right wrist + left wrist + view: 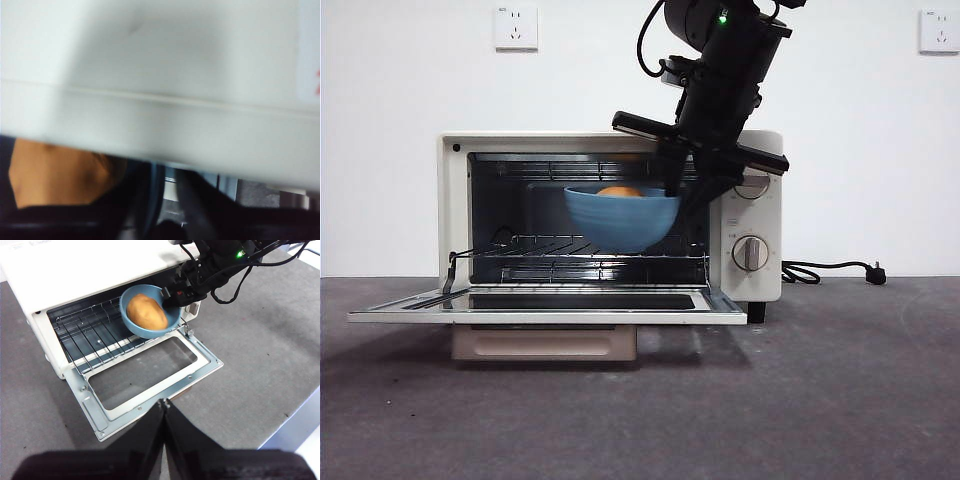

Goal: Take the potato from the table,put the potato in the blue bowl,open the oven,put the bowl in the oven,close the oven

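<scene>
Cream-white and boxy, the toaster oven (460, 215) stands on the dark grey table (840, 400) with its glass door (545, 303) dropped flat toward the camera and the wire rack (535, 245) bare at its left end. Further right in the cavity, the blue bowl (620, 220) hangs just above the rack, slightly tilted, with the potato (619, 191) showing as a golden-brown hump over its rim. The right gripper (682, 190) comes down from the top of the front view and is clamped on the bowl's right rim, one jaw inside the bowl and one outside; its wrist camera is blurred, but shows the potato (55, 175) close beside the jaws and the rim (155, 195) between them. Right of the opening sit the two round knobs (750, 253), and beyond the oven a black power cord (830, 270) lies on the table. The left gripper (164, 402) hovers well back in front of the open door, its jaws pressed together on nothing.
</scene>
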Robot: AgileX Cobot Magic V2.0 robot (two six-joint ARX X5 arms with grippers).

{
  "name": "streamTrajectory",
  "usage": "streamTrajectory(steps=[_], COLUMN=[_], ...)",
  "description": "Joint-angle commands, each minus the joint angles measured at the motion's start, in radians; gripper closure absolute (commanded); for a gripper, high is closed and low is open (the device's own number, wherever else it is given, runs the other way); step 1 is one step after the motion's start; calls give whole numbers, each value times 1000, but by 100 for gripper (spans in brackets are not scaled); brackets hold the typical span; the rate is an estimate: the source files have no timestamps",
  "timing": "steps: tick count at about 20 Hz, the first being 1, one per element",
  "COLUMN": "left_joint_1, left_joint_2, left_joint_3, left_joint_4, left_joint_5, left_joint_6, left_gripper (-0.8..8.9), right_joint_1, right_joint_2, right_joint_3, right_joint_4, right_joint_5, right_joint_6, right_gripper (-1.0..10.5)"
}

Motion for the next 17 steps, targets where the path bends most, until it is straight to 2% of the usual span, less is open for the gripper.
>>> streamTrajectory(steps=[1, 17], left_joint_1=[-2, -2], left_joint_2=[-3, -3], left_joint_3=[-4, -4], left_joint_4=[2, -11], left_joint_5=[2, 2], left_joint_6=[12, 16], left_gripper=[821, 821], right_joint_1=[2, 3], right_joint_2=[16, -67], right_joint_3=[0, 1], right_joint_4=[5, -20], right_joint_5=[5, 0], right_joint_6=[15, 18], right_gripper=[751, 752])
